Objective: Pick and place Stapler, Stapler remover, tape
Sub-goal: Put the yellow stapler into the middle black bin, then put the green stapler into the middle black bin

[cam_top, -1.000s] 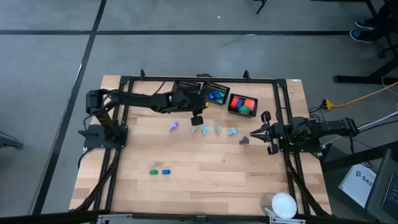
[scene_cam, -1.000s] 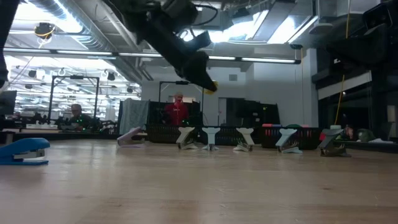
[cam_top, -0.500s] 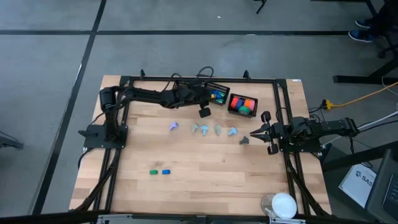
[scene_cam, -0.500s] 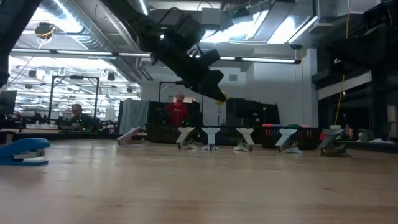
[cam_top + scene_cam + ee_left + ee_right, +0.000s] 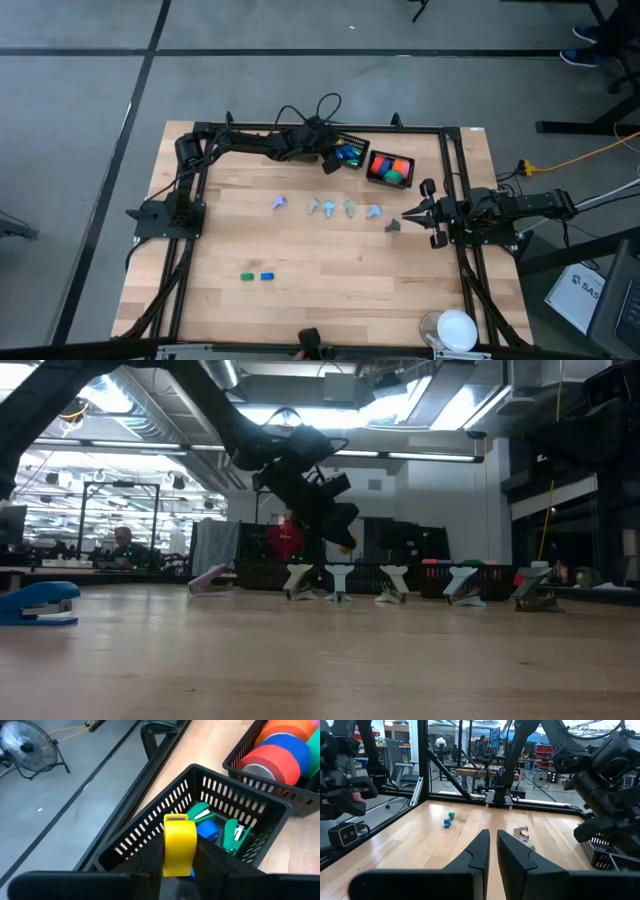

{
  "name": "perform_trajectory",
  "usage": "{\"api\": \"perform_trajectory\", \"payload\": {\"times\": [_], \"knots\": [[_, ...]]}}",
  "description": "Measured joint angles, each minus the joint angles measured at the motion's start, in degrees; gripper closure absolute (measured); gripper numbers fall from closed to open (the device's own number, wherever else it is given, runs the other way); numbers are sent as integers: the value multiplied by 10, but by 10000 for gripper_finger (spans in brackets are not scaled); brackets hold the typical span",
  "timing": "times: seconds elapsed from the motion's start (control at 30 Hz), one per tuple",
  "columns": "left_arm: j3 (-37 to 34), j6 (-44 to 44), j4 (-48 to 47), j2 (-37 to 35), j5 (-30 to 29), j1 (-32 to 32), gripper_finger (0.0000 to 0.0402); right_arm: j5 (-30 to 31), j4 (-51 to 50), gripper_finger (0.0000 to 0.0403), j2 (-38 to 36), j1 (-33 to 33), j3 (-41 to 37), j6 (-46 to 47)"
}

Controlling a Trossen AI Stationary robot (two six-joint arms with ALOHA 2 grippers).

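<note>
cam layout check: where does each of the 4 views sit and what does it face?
High: overhead, straight down on the table; both arms show.
Low: table height, looking across; left arm overhead.
Left wrist: left gripper with yellow piece over black basket.
Right wrist: right gripper across the table.
Shared: the basket, high and left wrist.

Only the partial letters "SA" can be read, on a white box (image 5: 579,292) beside the surface.

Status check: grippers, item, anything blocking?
Left gripper shut on yellow piece, over the black basket. Right gripper shut, waiting at table's right edge. No obstruction seen.
</note>
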Motion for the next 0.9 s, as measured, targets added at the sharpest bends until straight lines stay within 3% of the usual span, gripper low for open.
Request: {"api": "perform_trajectory", "payload": {"times": [0.57, 0.9], "knots": [[0, -1, -9, -4, -4, -8, 245, 0, 0, 363, 0, 0, 0, 0], [-1, 14, -92, -116, -10, -60, 237, 0, 0, 363, 0, 0, 0, 0]]}}
